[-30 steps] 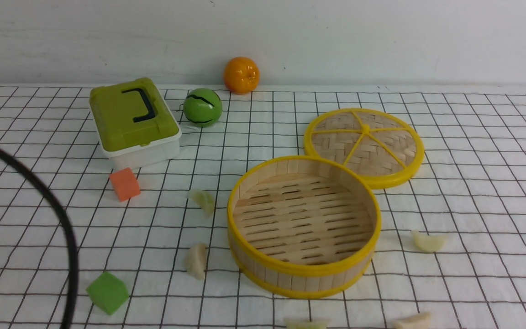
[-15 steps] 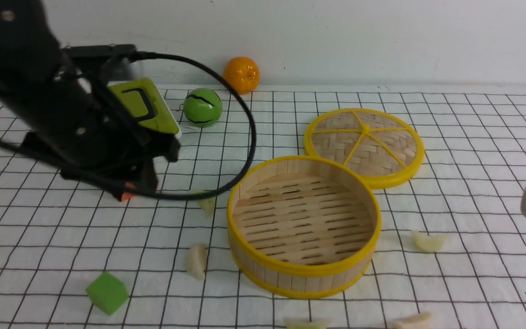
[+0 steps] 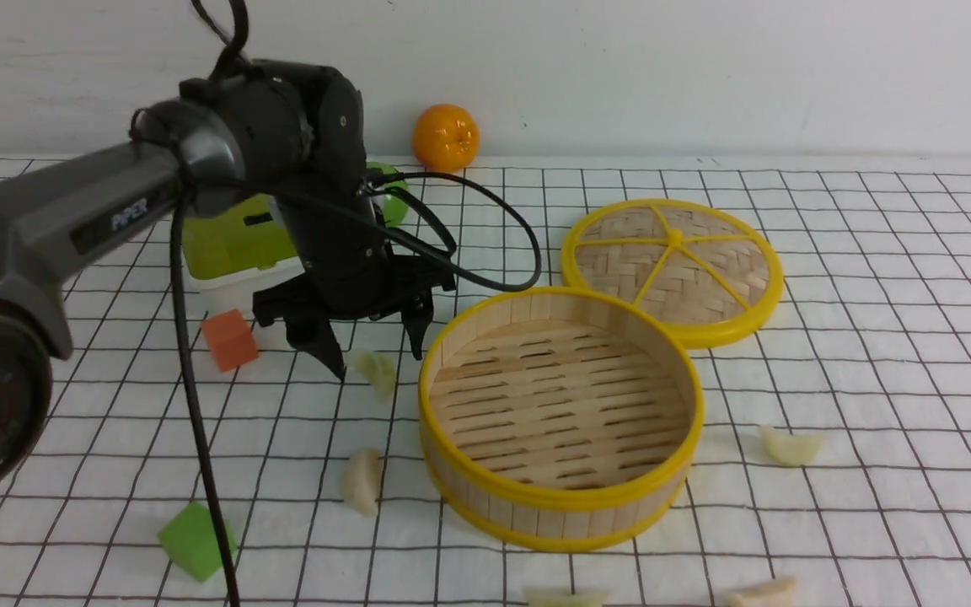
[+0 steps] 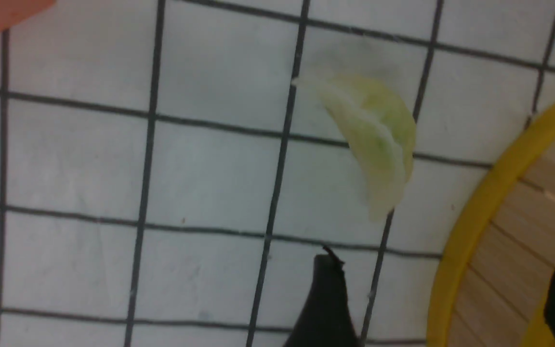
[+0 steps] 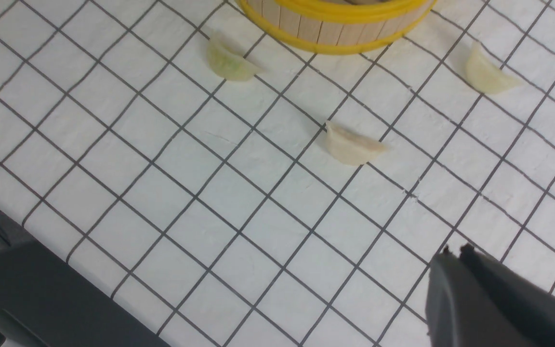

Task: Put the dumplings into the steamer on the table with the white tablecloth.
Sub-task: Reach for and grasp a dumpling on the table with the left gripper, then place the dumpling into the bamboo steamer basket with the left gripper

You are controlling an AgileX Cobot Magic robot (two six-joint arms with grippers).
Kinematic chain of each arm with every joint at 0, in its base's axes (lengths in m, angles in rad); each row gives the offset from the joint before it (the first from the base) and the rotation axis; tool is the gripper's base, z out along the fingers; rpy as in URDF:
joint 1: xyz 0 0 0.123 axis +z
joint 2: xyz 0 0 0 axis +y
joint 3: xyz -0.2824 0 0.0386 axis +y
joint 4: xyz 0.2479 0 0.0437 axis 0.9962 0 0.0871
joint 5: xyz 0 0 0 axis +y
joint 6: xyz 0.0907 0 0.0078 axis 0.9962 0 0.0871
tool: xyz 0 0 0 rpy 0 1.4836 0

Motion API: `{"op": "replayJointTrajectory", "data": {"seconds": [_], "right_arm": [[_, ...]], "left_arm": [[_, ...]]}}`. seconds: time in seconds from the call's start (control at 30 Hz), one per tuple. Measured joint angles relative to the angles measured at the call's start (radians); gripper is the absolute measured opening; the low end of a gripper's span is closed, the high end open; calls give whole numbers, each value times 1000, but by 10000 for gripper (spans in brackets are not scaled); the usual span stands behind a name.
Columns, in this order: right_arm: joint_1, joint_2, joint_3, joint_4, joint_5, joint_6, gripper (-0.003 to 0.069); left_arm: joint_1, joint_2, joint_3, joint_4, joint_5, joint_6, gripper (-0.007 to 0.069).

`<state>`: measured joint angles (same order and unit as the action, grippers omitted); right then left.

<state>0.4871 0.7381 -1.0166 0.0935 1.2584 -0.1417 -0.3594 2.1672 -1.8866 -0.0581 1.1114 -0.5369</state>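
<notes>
The left gripper [image 3: 376, 364] hung at centre-left of the front view, just left of the steamer [image 3: 536, 516], jaws spread apart and holding nothing. A greenish dumpling [image 3: 378, 372] lay on the cloth [image 3: 873, 295] between the fingertips. In the left wrist view it lay clear of the dark finger [image 4: 325, 299], near the steamer's yellow rim.

The other dumplings also lay on the cloth outside the steamer. A second dumpling [image 3: 363, 480] sat at the steamer's lower left and a third dumpling [image 3: 789, 445] to its right, while two more were cut by the bottom edge.

The right gripper [image 5: 455, 251] showed only in its wrist view, at lower right, fingertips pressed together and empty. The lid [image 3: 671, 265] lay just behind the steamer, and an orange cube [image 3: 230, 339] sat left of the left gripper.
</notes>
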Motion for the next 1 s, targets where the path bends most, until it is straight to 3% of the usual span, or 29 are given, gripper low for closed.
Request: {"op": "replayJointTrajectory", "data": {"seconds": [0.17,0.3,0.4,0.53,0.8,1.0], "right_arm": [[0,-23,0,-14,4,0,6],[0,-23,0,-20,4,0,9],[0,-23,0,-23,4,0,10],[0,-23,0,-23,4,0,10],[0,-23,0,-24,4,1,18],[0,-23,0,-24,4,1,20]], "left_arm": [[0,72,-3,64,-82,-116,554],[0,101,-3,79,-123,-134,528],[0,111,-3,86,-140,-138,422],[0,110,-3,85,-149,-114,186],[-22,-39,-3,58,-137,76,201],[-189,-236,-14,1,-117,237,201]]}}
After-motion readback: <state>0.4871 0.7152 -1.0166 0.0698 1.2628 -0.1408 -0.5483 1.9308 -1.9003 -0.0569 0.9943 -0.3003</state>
